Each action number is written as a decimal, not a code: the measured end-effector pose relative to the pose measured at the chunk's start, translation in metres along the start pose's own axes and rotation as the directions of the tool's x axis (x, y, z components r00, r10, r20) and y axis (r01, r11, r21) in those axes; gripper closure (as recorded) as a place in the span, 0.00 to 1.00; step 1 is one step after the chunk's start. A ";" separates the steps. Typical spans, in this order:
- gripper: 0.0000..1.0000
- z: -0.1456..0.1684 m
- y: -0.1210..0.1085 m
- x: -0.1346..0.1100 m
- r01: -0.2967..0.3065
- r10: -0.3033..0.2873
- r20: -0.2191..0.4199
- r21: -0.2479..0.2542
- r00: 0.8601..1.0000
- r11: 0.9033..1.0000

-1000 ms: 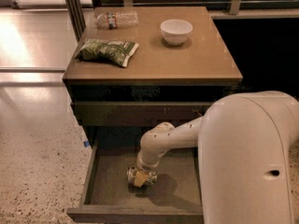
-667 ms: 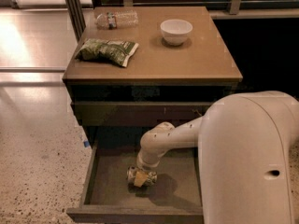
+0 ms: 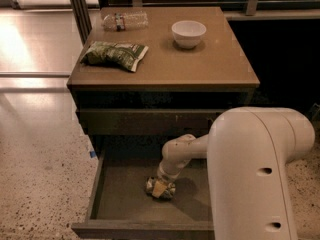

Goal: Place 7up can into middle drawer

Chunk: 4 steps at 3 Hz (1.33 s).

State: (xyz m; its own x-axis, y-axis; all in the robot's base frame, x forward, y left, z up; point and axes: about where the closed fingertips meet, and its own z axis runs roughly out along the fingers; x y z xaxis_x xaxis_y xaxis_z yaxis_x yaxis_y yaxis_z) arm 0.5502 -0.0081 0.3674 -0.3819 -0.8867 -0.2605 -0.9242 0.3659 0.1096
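Camera view, looking down over a low brown cabinet (image 3: pixel 215 69). Nearest, at the right, a bulky white robot arm (image 3: pixel 250 174), hiding the right part of the pulled-out middle drawer (image 3: pixel 120 201). Just beyond the drawer's plain front board, a grey-brown inner floor with dark side walls. Reaching down and left from the arm, a slimmer white wrist ending in the gripper (image 3: pixel 161 186), low over the drawer floor near its middle. Right at the gripper, down on that floor, the 7up can (image 3: pixel 151 185), a silvery lump with a pale orange patch, inside the drawer and well apart from the left wall. The gripper is clamped on the can. Further back, above the open drawer, a closed drawer front (image 3: pixel 145 121) with pale scuffs. On the cabinet top, from near to far: a green crinkled snack bag (image 3: pixel 114 54) at the left, a white bowl (image 3: pixel 188 33) to the right, upright, and a clear plastic bottle (image 3: pixel 125 20) lying on its side at the far left edge. To the left, speckled floor (image 3: pixel 40 174).
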 end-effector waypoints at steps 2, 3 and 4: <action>0.64 0.005 -0.006 0.005 -0.025 0.025 -0.004 -0.004 1.000 1.000; 0.41 0.005 -0.006 0.005 -0.025 0.025 -0.005 -0.004 1.000 1.000; 0.17 0.005 -0.006 0.005 -0.025 0.025 -0.005 -0.004 1.000 1.000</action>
State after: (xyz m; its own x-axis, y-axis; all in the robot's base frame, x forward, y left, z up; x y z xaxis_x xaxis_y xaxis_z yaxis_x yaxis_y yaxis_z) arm 0.5535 -0.0134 0.3602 -0.4049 -0.8786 -0.2533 -0.9143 0.3869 0.1196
